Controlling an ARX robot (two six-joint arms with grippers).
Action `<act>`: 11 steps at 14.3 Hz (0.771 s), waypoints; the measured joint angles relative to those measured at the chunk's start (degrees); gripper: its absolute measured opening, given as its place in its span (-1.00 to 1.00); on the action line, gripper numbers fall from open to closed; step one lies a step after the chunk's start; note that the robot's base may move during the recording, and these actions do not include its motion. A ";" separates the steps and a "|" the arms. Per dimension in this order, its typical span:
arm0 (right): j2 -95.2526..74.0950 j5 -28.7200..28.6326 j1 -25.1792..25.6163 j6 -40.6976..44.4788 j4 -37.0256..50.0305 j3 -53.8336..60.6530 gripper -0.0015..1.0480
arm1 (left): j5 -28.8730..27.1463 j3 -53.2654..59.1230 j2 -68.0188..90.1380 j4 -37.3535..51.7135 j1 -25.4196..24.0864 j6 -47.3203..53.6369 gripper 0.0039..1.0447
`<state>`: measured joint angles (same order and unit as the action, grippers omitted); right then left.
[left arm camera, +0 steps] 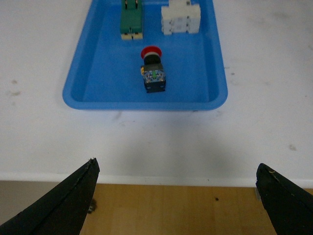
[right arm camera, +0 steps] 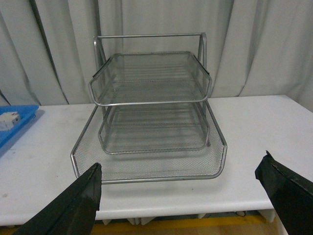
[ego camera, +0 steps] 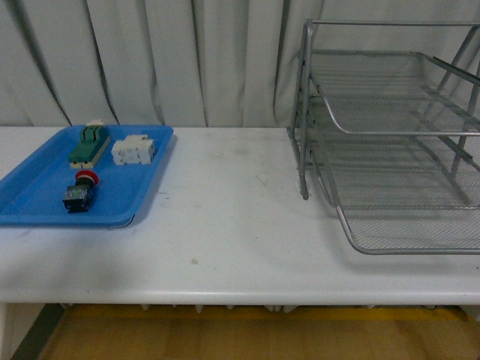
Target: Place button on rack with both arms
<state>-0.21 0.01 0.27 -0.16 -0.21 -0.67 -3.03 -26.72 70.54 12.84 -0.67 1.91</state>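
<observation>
A white, faintly scuffed counter [ego camera: 240,225] stands before a pale, pleated curtain [ego camera: 187,60] under soft, even light, with what looks like a yellowish wooden floor [ego camera: 225,337] below its front edge.

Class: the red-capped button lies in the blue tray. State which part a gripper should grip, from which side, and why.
Grip the button by its blocky black body, coming down from above with the open left gripper. It lies on its side, red cap toward the green block, so the body's flat sides probably give steadier contact than the round cap.
</observation>
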 joint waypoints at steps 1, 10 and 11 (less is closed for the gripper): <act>0.00 0.00 0.00 0.00 0.00 0.00 0.87 | 0.76 -4.90 8.26 -0.42 -0.76 -0.26 0.88; 0.00 0.00 0.00 0.00 0.00 0.00 0.87 | 1.77 -48.26 55.67 -11.85 -2.67 -2.32 0.88; 0.00 0.00 0.00 0.00 0.00 0.00 0.87 | 2.03 -51.32 58.07 -13.00 -3.26 -2.71 0.88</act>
<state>-0.21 0.01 0.27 -0.16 -0.21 -0.67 -0.99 -78.04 128.62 -0.16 -3.92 -0.80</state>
